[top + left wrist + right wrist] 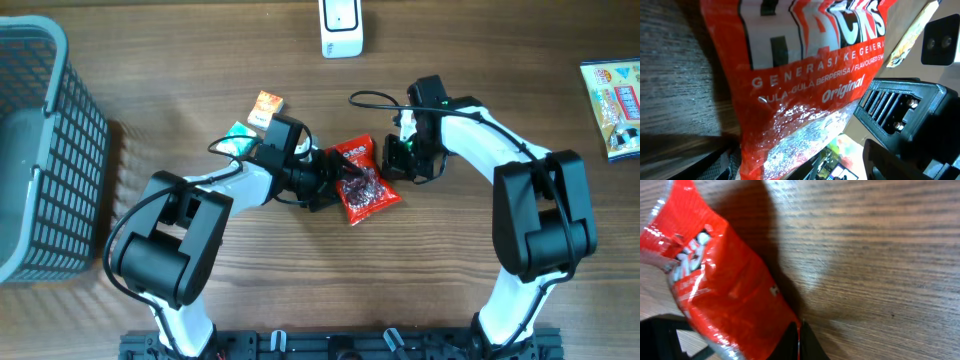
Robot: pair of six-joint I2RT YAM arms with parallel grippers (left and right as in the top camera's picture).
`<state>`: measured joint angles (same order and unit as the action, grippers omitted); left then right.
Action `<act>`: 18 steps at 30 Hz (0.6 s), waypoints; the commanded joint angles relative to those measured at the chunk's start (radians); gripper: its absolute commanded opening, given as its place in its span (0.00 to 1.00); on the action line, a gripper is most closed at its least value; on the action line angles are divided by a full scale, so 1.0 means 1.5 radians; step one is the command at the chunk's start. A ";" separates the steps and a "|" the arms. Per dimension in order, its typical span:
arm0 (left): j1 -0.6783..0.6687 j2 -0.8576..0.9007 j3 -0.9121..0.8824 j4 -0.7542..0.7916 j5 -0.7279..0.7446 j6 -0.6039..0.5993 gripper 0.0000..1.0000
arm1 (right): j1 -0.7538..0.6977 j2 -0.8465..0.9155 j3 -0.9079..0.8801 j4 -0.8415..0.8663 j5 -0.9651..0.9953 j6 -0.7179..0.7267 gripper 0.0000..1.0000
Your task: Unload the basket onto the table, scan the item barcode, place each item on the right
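item: red candy bag (368, 185), glossy, white lettering on the front, lying at the middle of the wooden table (480, 60) between the two arms, its lettered end pointing far and its clear lower part near. left gripper (338, 182): reaches in from the left and sits at the bag's left edge; the left wrist view is filled by the bag (805, 100) at close range, and this gripper is parted, not clamped. right gripper (398, 160): at the bag's far right corner, fingers (807, 342) pressed together with a thin red edge of the bag (725, 295) pinched between them; that side of the bag casts a dark shadow on the wood. white scanner (341, 28): far edge of the table, centre, well apart from the bag. grey basket (60, 170): far left. orange packet (266, 106) and green packet (238, 142): just left of the left arm. printed packet (612, 95): far right edge.
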<state>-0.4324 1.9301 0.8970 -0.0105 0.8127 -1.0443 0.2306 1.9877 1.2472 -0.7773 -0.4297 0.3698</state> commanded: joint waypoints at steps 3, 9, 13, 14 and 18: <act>-0.030 0.066 -0.052 0.012 -0.121 -0.016 0.84 | 0.025 0.012 -0.033 0.037 -0.061 0.018 0.04; -0.036 0.067 -0.052 0.036 -0.129 -0.026 0.82 | 0.064 0.012 -0.035 0.063 -0.089 0.052 0.04; -0.035 0.065 -0.052 0.034 -0.128 -0.024 0.16 | 0.054 0.012 -0.024 0.033 -0.024 0.050 0.04; -0.035 0.063 -0.052 0.032 -0.126 -0.024 0.10 | 0.046 0.012 -0.015 0.013 0.009 0.050 0.04; -0.034 0.039 -0.052 0.031 -0.126 0.002 0.04 | 0.007 0.011 0.045 -0.077 0.073 0.012 0.04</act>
<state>-0.4721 1.9457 0.8631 0.0723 0.7967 -1.0752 0.2623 1.9911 1.2560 -0.8494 -0.3912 0.4221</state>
